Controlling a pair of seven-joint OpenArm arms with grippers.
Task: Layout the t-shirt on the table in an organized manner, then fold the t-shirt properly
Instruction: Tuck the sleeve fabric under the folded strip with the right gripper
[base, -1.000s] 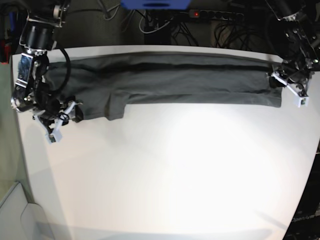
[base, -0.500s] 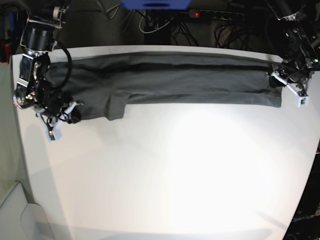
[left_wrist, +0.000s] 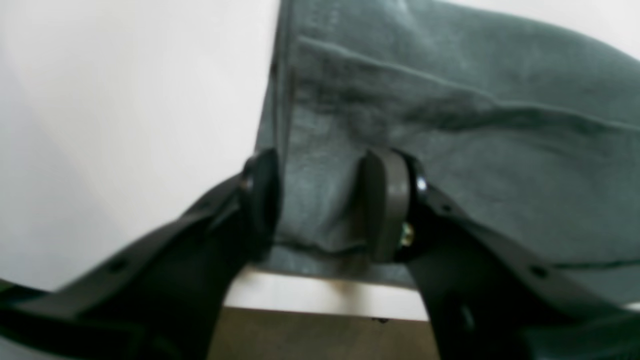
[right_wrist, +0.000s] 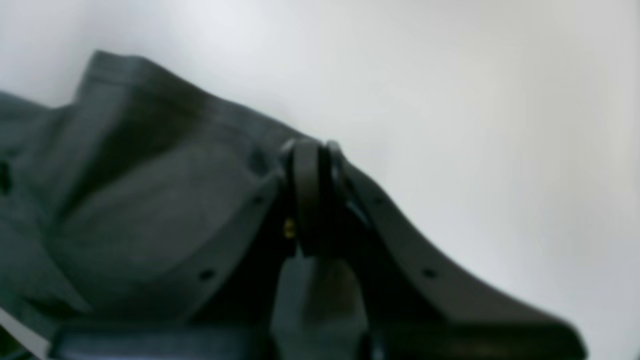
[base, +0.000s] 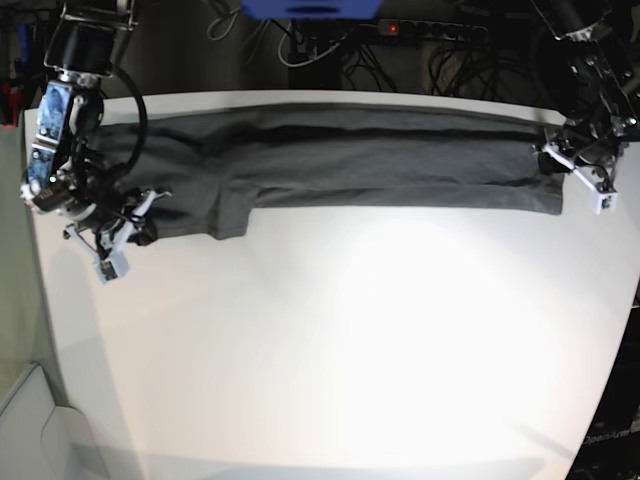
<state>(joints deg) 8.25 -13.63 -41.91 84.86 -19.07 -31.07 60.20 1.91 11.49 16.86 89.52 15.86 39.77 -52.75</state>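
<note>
The dark grey t-shirt (base: 350, 160) lies as a long narrow strip along the far side of the white table (base: 350, 350). My right gripper (base: 140, 222) is at the strip's near left corner. In the right wrist view its jaws (right_wrist: 311, 190) are pressed together at the edge of the shirt (right_wrist: 150, 200), which rises like a tent toward them. My left gripper (base: 553, 163) is at the strip's right end. In the left wrist view it (left_wrist: 322, 200) is open, its jaws astride the shirt's hem (left_wrist: 450, 150) by the table edge (left_wrist: 300, 290).
A power strip and tangled cables (base: 420, 30) lie behind the table's far edge. A blue object (base: 310, 8) sits at the top. A pale surface (base: 40, 430) lies off the table's left front corner. Brown floor (left_wrist: 320, 335) shows beyond the table edge.
My right arm has shifted slightly toward the far side, drawing the shirt's left corner with it. The left arm and the rest of the shirt have not moved.
</note>
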